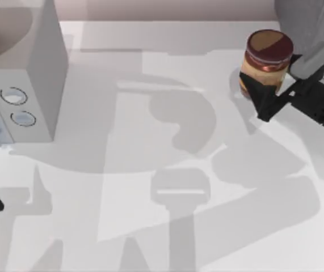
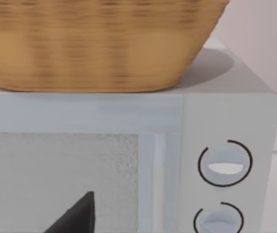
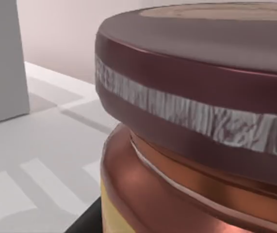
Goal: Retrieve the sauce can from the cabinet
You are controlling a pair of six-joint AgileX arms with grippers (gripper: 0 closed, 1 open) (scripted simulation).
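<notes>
The right gripper (image 1: 264, 93) has its fingers pinching the can (image 1: 266, 59), which stands between them over the surface (image 1: 150, 170), well apart from the white box (image 1: 31, 68). Best to keep it upright and move slowly. The left gripper (image 2: 75, 216) waits beside that box; I cannot tell its fingers.

Rendered kitchen-like tabletop — white microwave (image 1: 22, 85), wicker basket (image 2: 99, 43), white table (image 1: 150, 187).
</notes>
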